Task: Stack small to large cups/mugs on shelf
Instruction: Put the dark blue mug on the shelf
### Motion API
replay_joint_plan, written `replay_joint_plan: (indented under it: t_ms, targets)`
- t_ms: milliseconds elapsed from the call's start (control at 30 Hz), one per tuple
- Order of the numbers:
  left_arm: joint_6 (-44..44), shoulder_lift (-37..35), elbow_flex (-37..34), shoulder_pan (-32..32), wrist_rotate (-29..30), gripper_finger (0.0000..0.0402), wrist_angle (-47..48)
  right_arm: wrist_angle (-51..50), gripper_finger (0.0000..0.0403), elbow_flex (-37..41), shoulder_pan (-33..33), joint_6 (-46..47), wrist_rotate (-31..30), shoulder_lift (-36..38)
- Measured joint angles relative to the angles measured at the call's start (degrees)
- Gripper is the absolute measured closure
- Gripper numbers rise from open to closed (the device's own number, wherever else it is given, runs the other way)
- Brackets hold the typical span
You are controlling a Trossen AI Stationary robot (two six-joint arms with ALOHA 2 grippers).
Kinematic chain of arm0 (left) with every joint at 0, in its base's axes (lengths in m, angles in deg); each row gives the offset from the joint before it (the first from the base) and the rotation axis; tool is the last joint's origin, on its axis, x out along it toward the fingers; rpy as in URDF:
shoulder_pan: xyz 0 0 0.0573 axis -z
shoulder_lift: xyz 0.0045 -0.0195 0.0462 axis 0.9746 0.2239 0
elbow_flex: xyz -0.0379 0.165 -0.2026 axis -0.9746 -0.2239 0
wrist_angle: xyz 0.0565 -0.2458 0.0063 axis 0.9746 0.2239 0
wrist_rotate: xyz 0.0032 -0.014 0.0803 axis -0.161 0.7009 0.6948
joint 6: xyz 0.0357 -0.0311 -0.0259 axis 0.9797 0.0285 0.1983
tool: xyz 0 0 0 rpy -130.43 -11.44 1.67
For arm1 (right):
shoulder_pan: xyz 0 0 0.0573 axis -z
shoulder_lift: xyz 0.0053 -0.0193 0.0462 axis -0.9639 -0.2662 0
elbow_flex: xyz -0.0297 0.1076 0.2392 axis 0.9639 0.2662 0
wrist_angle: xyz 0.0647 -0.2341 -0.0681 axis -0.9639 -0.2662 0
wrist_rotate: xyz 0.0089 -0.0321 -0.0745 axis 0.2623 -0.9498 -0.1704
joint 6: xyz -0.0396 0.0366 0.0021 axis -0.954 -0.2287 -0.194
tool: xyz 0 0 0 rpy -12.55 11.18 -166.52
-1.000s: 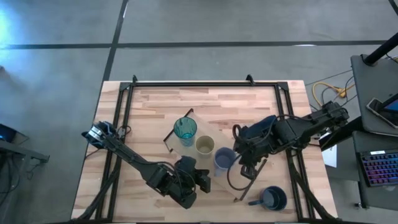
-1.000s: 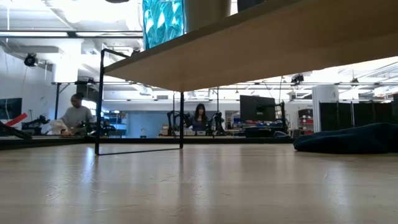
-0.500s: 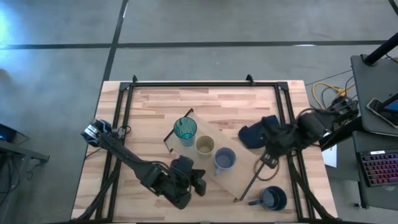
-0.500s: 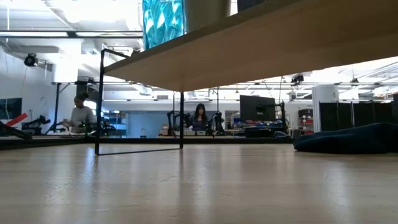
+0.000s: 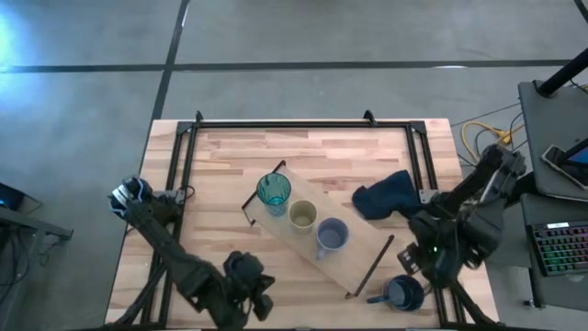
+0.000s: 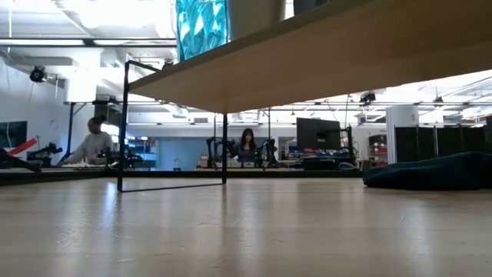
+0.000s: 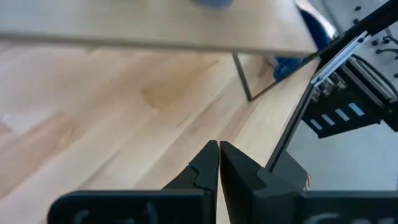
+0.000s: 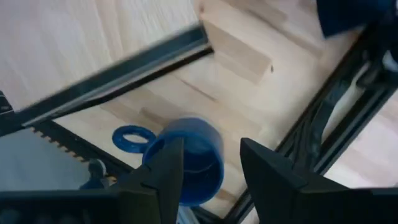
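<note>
At lower left the left gripper (image 5: 246, 292) hangs with fingers pressed together, the shelf (image 5: 364, 248) at centre carries the teal tumbler (image 5: 273, 192), olive cup (image 5: 303, 215) and periwinkle cup (image 5: 332, 235) in a diagonal row, and at lower right the right gripper (image 5: 424, 260), fingers spread, hovers beside the navy mug (image 5: 404, 293).

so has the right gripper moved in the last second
Yes. In the high view the right gripper has left the periwinkle cup on the shelf and swung out to the table's near right corner, now open over the navy mug.
</note>
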Motion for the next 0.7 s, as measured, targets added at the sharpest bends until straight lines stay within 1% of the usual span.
replay_joint_plan:
  t_ms: [100,200,233,333,533,633,700]
  targets:
    - [-3.9,-0.1,-1.9,2.1,0.5,0.0401,0.0,-0.2,0.0248,-0.6,-3.7,6.8,1.0,-2.0]
    - [-6.2,-0.2,-3.2,3.5,1.3,0.0401,-0.7,0.1,0.0252,-0.7,-7.2,14.0,4.8,-3.6]
    - [-6.4,-0.2,-3.4,3.8,1.4,0.0401,-0.7,0.6,0.0254,-0.6,-8.1,14.9,6.3,-4.3]
    - [-6.4,-0.2,-3.8,4.1,1.7,0.0401,-0.7,1.5,0.0258,-0.6,-9.6,15.9,9.5,-7.0]
    - [-6.4,-0.2,-3.9,4.0,2.3,0.0401,-0.7,6.4,0.0261,-0.5,-10.3,15.1,9.3,-11.8]
    - [-6.3,-0.2,-3.8,4.0,2.3,0.0401,-0.8,6.7,0.0261,-0.3,-10.3,16.4,11.0,-13.9]
    - [-6.0,-0.2,-3.7,4.0,2.3,0.0401,-0.8,6.7,0.0261,0.2,-10.4,16.7,11.1,-15.3]
